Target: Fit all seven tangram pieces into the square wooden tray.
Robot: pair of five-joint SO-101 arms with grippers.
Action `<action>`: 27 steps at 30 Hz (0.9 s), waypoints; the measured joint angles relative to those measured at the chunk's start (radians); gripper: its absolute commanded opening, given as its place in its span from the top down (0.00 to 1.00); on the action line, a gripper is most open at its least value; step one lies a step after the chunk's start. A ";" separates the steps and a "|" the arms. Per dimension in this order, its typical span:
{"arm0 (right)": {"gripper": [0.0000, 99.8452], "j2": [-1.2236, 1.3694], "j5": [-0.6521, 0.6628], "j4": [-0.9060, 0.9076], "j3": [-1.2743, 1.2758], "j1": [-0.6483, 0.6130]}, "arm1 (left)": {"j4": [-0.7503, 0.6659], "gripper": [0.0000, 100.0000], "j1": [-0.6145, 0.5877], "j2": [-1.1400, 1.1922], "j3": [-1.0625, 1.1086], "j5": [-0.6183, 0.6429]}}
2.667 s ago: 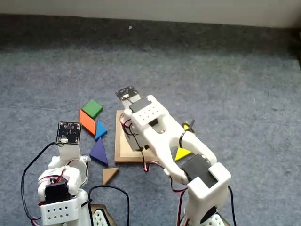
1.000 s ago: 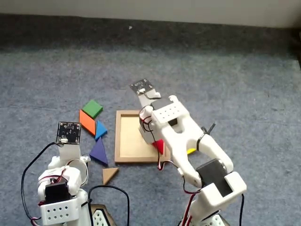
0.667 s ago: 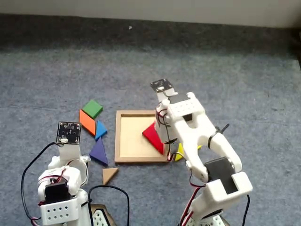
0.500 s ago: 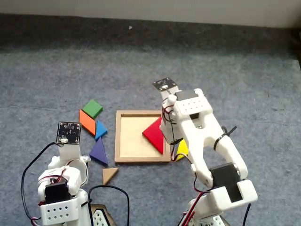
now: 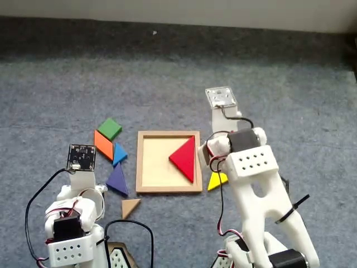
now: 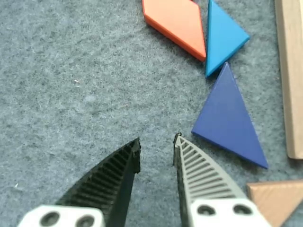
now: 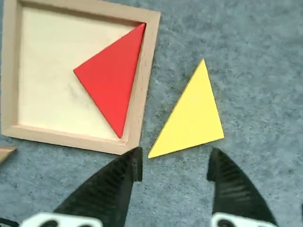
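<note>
Now, with the red triangle (image 5: 186,158) lying in the tray (image 5: 167,190) against one wall, your right end effector (image 7: 174,158) hangs open over the yellow triangle (image 7: 191,116) just outside that wall, so the next move likely calls for lowering and closing on it.

I see the square wooden tray (image 5: 140,167) lying flat, with the red triangle (image 5: 186,157) inside it, long edge against the right wall and apex pointing left. The rest of the tray floor is bare wood. The yellow triangle (image 7: 191,116) lies flat outside, just beside the tray's near right corner. Left of the tray I count five loose pieces. The green square (image 5: 110,128) is farthest, then the orange parallelogram (image 6: 176,21) with the light blue triangle (image 6: 223,37) close on its right. The dark blue triangle (image 6: 229,120) is nearer, and the plain wooden triangle (image 5: 130,207) nearest.
</note>
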 measured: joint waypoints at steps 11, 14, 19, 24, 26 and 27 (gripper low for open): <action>0.65 -0.005 -0.109 -0.190 0.137 0.002 | 0.000 0.87 0.000 0.000 0.000 0.000; 0.65 0.020 -0.109 -0.212 0.135 0.002 | 0.000 0.87 0.000 0.000 0.000 0.000; 0.65 0.226 -0.109 -0.230 0.118 0.029 | 0.000 0.87 0.000 0.000 0.000 0.000; 0.65 0.402 -0.109 -0.230 0.006 0.083 | 0.000 0.87 0.000 0.000 0.000 0.000; 0.65 0.450 -0.109 -0.219 -0.020 0.086 | 0.000 0.87 0.000 0.000 0.000 0.000; 0.65 0.471 -0.109 -0.221 -0.029 0.083 | 0.000 0.87 0.000 0.000 0.000 0.000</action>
